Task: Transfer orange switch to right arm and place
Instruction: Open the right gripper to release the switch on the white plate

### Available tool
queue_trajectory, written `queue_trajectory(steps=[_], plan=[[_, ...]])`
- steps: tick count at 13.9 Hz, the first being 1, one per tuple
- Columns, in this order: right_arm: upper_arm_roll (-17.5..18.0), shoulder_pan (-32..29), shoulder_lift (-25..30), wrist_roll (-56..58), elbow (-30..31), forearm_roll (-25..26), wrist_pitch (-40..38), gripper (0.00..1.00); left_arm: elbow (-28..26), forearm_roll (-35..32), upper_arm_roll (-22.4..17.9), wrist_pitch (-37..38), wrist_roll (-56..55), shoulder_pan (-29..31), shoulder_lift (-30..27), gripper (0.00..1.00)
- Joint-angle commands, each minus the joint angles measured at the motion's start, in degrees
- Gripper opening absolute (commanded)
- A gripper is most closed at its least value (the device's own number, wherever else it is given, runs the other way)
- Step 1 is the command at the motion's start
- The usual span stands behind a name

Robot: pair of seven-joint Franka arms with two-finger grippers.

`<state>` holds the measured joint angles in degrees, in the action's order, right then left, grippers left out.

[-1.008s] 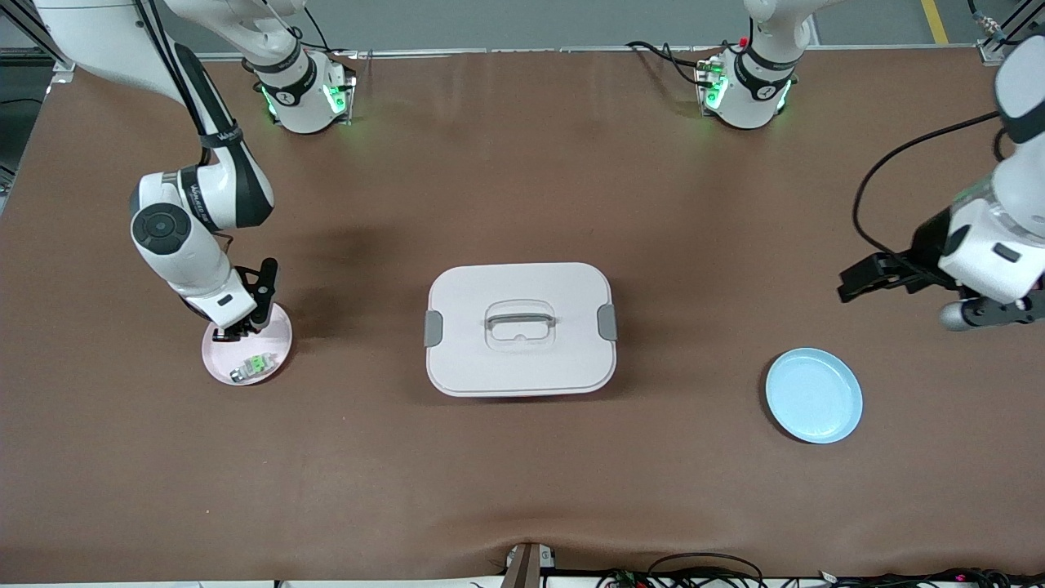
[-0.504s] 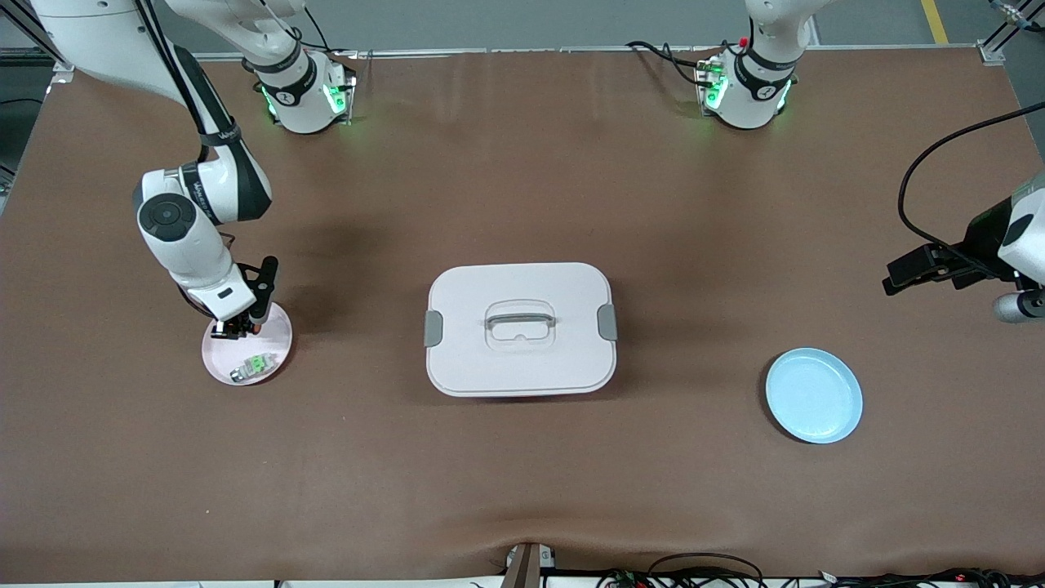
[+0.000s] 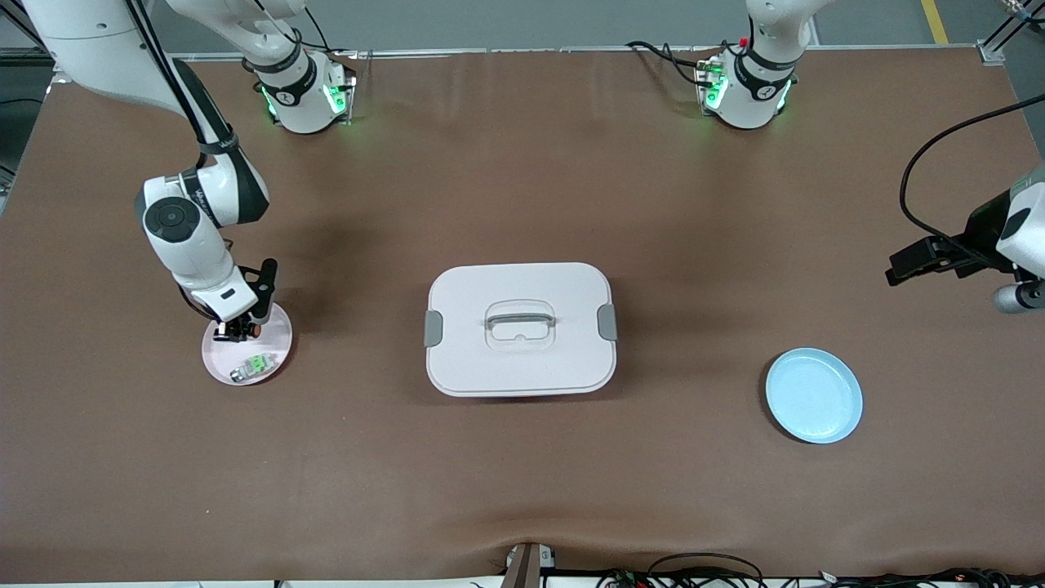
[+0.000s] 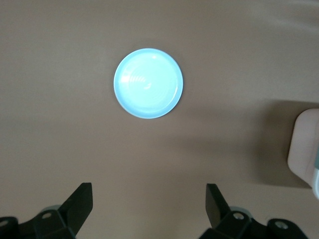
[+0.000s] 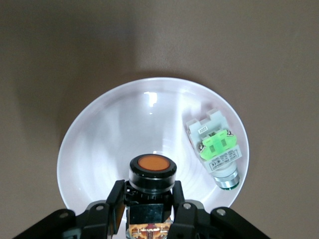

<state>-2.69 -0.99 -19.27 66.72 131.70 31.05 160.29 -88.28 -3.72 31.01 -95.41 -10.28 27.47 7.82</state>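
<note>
Item: black push-button orange switch (image 5: 152, 172), clamped in your right gripper (image 3: 237, 328) over the pink round plate (image 3: 277, 359), frame's left. Lower it onto the plate and let go, clear of the green-and-clear switch (image 5: 218, 152). Left gripper (image 4: 148, 204): spread wide, empty, waiting at right edge.

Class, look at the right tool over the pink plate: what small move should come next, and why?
Probably open the right tool and let the orange switch go. It is shut on the switch just over the pink plate, beside the green switch that lies there. The left tool waits open over bare table near the blue plate, so the handover looks done.
</note>
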Motion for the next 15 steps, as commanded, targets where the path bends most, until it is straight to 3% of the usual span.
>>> queue_trajectory(steps=[1, 5, 11, 12, 13, 15], plan=[[0.7, -1.8, -1.3, -1.2, 0.2, 2.1, 2.7, 0.00, -6.0, 1.3, 0.5, -0.3, 1.0, 1.1, -6.5, 1.00], [0.7, -2.7, -3.3, -1.2, 0.2, 2.2, 5.6, 0.00, -6.9, 3.5, 0.2, -0.1, 1.6, 2.5, -8.9, 1.00], [0.7, -2.8, -3.8, -1.5, 0.1, 3.3, 5.6, 0.00, -6.2, 6.5, 0.1, 2.9, 11.1, 7.7, -9.7, 1.00], [0.7, -3.0, -3.8, -3.2, 0.1, 3.4, 5.6, 0.79, -6.2, 6.5, 0.2, 2.9, 11.0, 7.7, -9.6, 1.00], [0.7, -2.9, -3.8, -4.1, 0.1, 3.9, 5.6, 1.00, -5.9, 6.5, 0.4, 2.5, 10.6, 7.5, -9.3, 1.00], [0.7, -2.8, -3.8, -4.4, 0.0, 4.2, 5.5, 1.00, -5.7, 6.5, 0.6, 1.8, 10.5, 7.4, -9.1, 1.00]])
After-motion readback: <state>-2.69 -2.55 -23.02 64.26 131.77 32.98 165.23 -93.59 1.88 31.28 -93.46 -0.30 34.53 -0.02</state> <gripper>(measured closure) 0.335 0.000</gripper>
